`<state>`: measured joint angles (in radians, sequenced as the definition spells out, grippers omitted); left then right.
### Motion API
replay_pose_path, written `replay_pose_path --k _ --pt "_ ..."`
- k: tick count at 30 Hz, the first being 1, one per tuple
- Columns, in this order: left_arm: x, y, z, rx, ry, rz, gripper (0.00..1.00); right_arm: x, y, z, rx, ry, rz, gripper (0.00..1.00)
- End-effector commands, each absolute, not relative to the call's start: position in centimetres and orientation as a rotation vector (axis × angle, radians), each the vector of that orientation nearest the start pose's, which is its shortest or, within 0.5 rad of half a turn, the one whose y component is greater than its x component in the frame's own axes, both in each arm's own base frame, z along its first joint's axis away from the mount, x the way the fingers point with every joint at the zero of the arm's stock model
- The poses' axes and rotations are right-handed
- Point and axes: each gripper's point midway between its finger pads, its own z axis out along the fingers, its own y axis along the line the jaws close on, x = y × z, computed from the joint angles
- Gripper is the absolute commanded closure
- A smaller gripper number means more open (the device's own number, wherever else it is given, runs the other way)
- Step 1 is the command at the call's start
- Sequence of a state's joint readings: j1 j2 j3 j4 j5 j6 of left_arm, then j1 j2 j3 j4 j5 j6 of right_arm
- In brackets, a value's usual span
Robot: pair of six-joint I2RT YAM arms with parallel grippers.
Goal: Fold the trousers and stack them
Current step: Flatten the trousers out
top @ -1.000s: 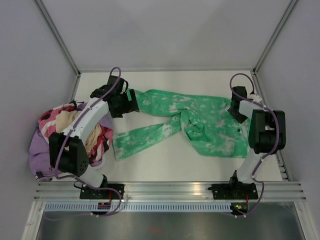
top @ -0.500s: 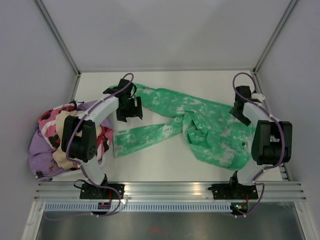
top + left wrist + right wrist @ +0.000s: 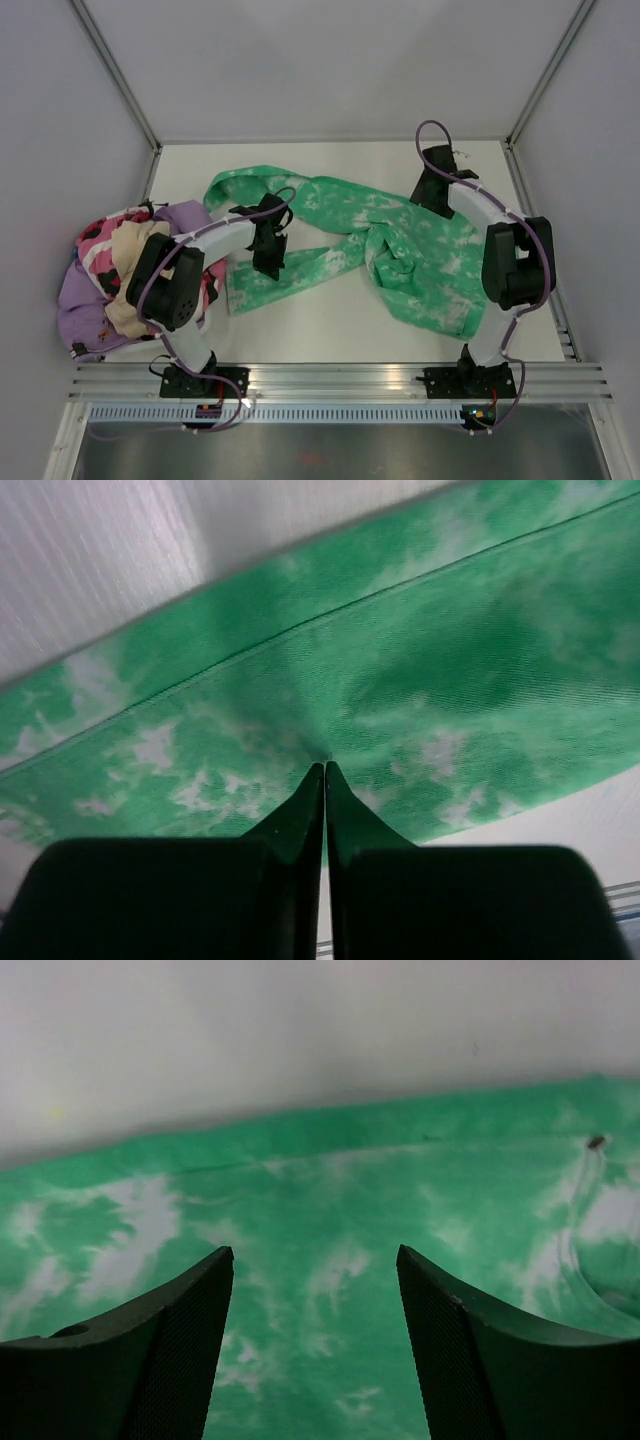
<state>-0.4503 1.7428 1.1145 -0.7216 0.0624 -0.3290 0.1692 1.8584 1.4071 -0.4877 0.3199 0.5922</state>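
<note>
The bright green, white-mottled trousers (image 3: 400, 240) lie spread across the table, waist to the right and two legs reaching left. My left gripper (image 3: 270, 262) is down on the nearer leg. In the left wrist view its fingers (image 3: 325, 765) are shut, with the green cloth (image 3: 400, 680) puckered at their tips. My right gripper (image 3: 425, 195) hovers at the far edge of the waist part. Its fingers (image 3: 315, 1250) are open over the fabric (image 3: 330, 1210) with nothing between them. A small dark button (image 3: 596, 1143) shows to its right.
A heap of other clothes (image 3: 120, 270), purple, pink and cream, lies at the table's left edge beside the left arm. An aluminium rail (image 3: 340, 380) runs along the near edge. White walls and frame posts close in the back and sides.
My left gripper has moved from the far leg's end down to the nearer leg and shut. The far leg's end now reaches further left. My right gripper has moved left along the far edge.
</note>
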Motion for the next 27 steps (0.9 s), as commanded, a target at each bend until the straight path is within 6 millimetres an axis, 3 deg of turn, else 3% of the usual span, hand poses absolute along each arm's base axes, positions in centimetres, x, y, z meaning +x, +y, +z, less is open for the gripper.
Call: replay_pose_path --k 1,6,8,9,12,19,24,27 --pt "27.8 -15.6 1.7 0.145 2.92 -0.188 0.98 41.1 2.0 7.8 0.759 2.443 -0.22 0.27" --pt "26.7 -13.2 0.3 0.186 2.978 -0.004 0.98 34.3 0.6 5.4 1.082 2.489 -0.238 0.27" --pt "27.3 -11.5 0.3 0.198 2.959 0.127 0.98 32.5 0.5 5.5 1.174 2.461 -0.241 0.27" --pt "27.4 -10.1 0.5 0.204 2.953 0.238 0.98 30.8 0.3 4.6 1.205 2.477 -0.275 0.27" --pt "28.7 -7.8 1.1 0.2 2.923 0.428 0.98 28.4 -0.3 3.6 1.305 2.437 -0.316 0.27" --pt "30.0 -3.2 1.6 0.045 2.916 0.635 0.98 26.8 -1.5 0.3 1.392 2.378 -0.421 0.27" --pt "31.1 -2.1 3.9 0.0 2.867 0.664 0.98 28.4 -3.9 -0.2 1.284 2.357 -0.617 0.28" --pt "30.7 -1.9 5.1 -0.023 2.841 0.654 0.98 28.5 -5.4 -0.9 1.302 2.38 -0.656 0.27"
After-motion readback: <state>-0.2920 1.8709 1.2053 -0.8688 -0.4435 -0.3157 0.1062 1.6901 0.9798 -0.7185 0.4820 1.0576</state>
